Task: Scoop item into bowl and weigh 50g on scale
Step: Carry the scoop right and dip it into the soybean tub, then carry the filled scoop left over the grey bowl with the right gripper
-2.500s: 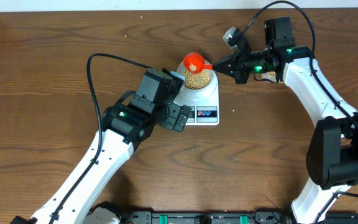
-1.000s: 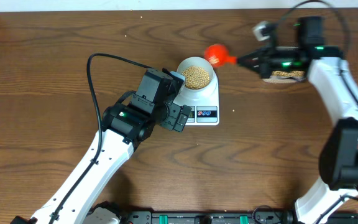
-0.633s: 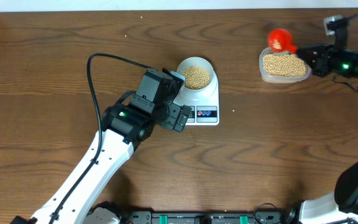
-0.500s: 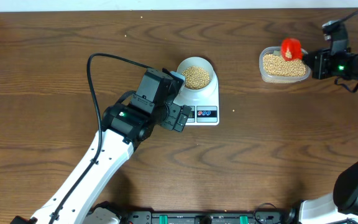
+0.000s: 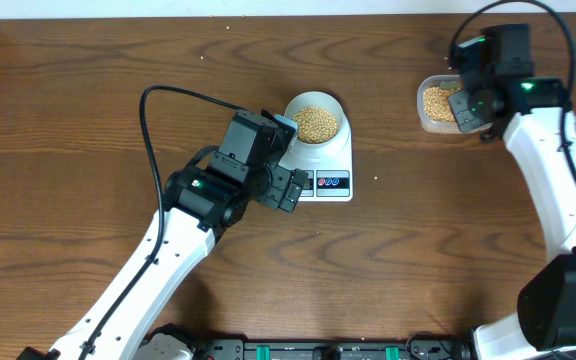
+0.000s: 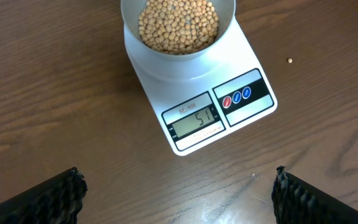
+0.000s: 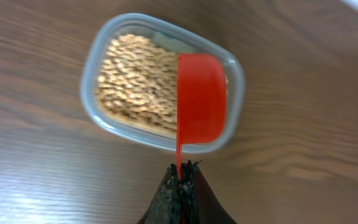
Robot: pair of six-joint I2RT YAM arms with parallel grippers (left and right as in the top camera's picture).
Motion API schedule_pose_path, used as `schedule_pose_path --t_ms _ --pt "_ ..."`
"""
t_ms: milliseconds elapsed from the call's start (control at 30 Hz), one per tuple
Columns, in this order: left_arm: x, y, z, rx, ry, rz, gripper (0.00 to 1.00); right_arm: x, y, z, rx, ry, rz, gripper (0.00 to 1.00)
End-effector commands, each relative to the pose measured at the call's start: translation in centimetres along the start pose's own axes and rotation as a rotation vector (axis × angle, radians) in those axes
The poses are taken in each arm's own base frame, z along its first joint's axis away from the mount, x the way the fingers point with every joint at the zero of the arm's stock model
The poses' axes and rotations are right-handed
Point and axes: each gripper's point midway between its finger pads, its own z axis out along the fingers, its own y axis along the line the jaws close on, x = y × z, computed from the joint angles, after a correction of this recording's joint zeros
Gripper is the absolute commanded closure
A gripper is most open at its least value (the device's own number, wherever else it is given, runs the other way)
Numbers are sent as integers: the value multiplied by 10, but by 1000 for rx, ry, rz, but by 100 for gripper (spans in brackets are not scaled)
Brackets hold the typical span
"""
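The white bowl (image 5: 315,122), full of beige beans (image 6: 178,25), stands on the white scale (image 5: 330,162); in the left wrist view the scale's display (image 6: 194,121) reads 51. My left gripper (image 6: 178,193) is open and empty, held above the table just in front of the scale. My right gripper (image 7: 181,176) is shut on the handle of a red scoop (image 7: 201,106), whose cup is turned on its side over the clear plastic container (image 7: 104,109) of beans at the back right (image 5: 434,104).
A single loose bean (image 6: 289,60) lies on the wooden table right of the scale. The table's far edge runs along the top of the overhead view.
My right gripper carried the red scoop from over the bowl rightward to the clear container, then swung round above it. The left arm, bowl and scale have not moved.
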Motion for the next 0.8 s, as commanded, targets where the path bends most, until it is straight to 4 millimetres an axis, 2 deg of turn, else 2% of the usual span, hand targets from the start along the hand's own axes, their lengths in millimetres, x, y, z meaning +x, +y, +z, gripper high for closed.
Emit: schedule_pose_path --t_ms 0,67,167,333,467,600,767 --pt "1 3 2 -15 9 -5 2 1 -24 -14 204 31 -12 99" --pt "1 3 2 -15 9 -5 2 -2 -21 -14 195 19 -14 99" --pt "1 3 2 -15 9 -4 2 -11 -2 -11 81 -32 -14 99" --pt "1 3 2 -15 9 -5 2 -41 33 -18 -134 -180 -9 99" --pt "1 3 2 -15 9 -5 2 -61 52 -34 -267 -291 -13 99" --pt "1 3 2 -15 9 -5 2 -84 93 -64 -542 -448 -47 99" --pt "1 3 2 -15 9 -5 2 -90 113 -80 -657 -501 -73 99"
